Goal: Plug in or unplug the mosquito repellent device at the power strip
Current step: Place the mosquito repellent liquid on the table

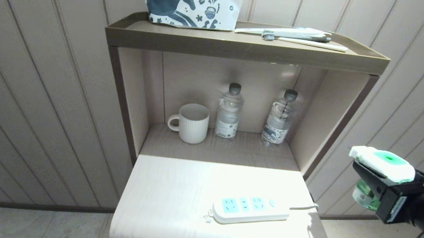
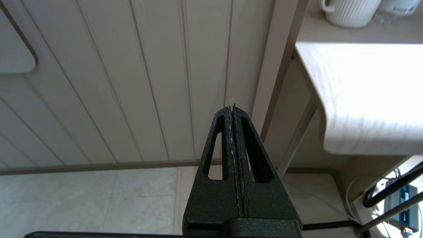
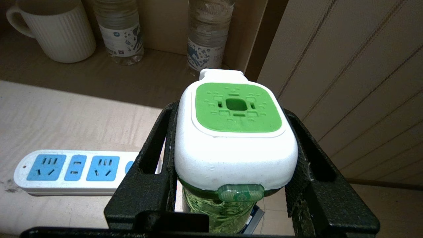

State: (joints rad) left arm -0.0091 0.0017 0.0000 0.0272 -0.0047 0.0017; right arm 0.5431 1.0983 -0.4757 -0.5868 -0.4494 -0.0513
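Observation:
The mosquito repellent device, a white head with a green face and a clear green bottle below, hangs in the air off the table's right side, clamped between the black fingers of my right gripper. In the right wrist view the device fills the space between the two fingers, which press on its sides. The power strip lies flat near the table's front right, its blue sockets bare, to the left of the held device and lower; it also shows as the strip in the right wrist view. My left gripper is parked low at the table's left side, shut and holding nothing.
A white ribbed mug and two clear water bottles stand in the shelf recess behind the table top. On the top shelf lie a horse-print pouch and a toothbrush. The strip's cord runs off the right edge.

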